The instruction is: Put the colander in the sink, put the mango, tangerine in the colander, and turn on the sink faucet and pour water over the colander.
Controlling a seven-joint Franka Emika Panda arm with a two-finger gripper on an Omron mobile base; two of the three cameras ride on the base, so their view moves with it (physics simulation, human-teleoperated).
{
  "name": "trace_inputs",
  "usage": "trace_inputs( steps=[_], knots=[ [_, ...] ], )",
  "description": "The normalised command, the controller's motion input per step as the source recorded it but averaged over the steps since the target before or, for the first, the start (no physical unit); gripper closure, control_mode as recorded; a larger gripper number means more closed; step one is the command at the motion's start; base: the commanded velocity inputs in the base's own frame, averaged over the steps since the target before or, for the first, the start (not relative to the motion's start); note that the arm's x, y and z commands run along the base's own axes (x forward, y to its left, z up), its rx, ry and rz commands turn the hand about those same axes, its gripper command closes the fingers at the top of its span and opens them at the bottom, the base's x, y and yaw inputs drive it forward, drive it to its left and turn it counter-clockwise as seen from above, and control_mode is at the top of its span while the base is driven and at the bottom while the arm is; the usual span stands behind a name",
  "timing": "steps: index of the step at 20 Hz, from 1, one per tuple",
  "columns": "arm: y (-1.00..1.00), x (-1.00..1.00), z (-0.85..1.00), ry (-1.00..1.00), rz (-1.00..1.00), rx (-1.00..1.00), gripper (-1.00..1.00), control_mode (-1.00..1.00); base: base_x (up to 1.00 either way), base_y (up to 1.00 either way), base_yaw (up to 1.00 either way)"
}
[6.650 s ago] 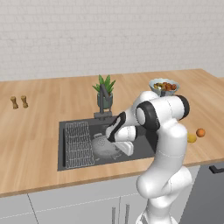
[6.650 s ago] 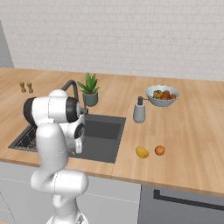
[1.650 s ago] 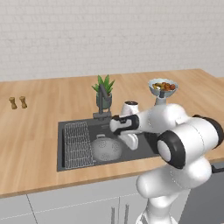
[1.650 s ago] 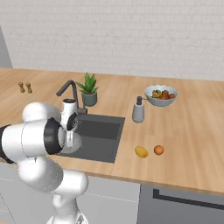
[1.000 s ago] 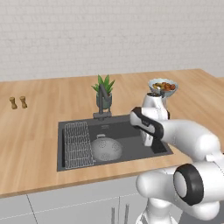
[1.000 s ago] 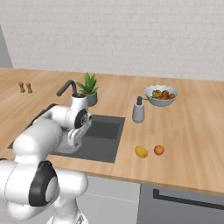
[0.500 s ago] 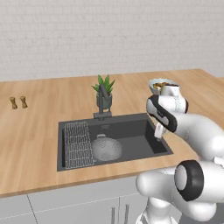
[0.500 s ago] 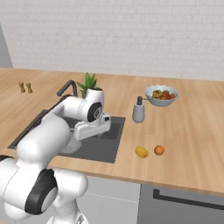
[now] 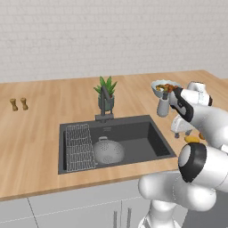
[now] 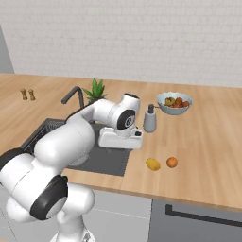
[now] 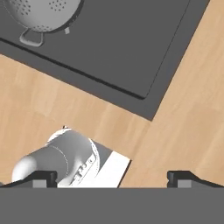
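While the gripper (image 11: 111, 177) hangs empty with jaws wide apart over the worktop at the sink's (image 9: 153, 141) right edge, the mango (image 10: 152, 164) and tangerine (image 10: 172, 162) lie near the front edge, and the colander (image 9: 108, 151) sits farther off in the sink.

- The white arm bends forward and low, its wrist turned down.
- The gripper (image 11: 112, 177) points downward, its 2 fingertips (image 11: 43, 177) spread wide with nothing between them.

Sink set in the bench, fruit off to its right

The colander (image 9: 108, 152) sits in the sink (image 9: 138, 142) beside the rack (image 9: 80, 147); the faucet (image 9: 105, 103) stands behind; the mango (image 10: 152, 164) lies just left of the tangerine (image 10: 172, 162) on the bench (image 10: 208, 142).
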Motion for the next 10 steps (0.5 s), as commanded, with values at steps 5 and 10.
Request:
trace_inputs(
  steps=[5, 10],
  knots=[
    [-0.17, 0.02, -0.01, 0.01, -0.08, 0.0, -1.0, -1.0, 0.0, 0.0, 0.0],
    [-0.09, 0.18, -0.03, 0.0, 0.0, 0.0, -1.0, -1.0, 0.0, 0.0, 0.0]
  ],
)
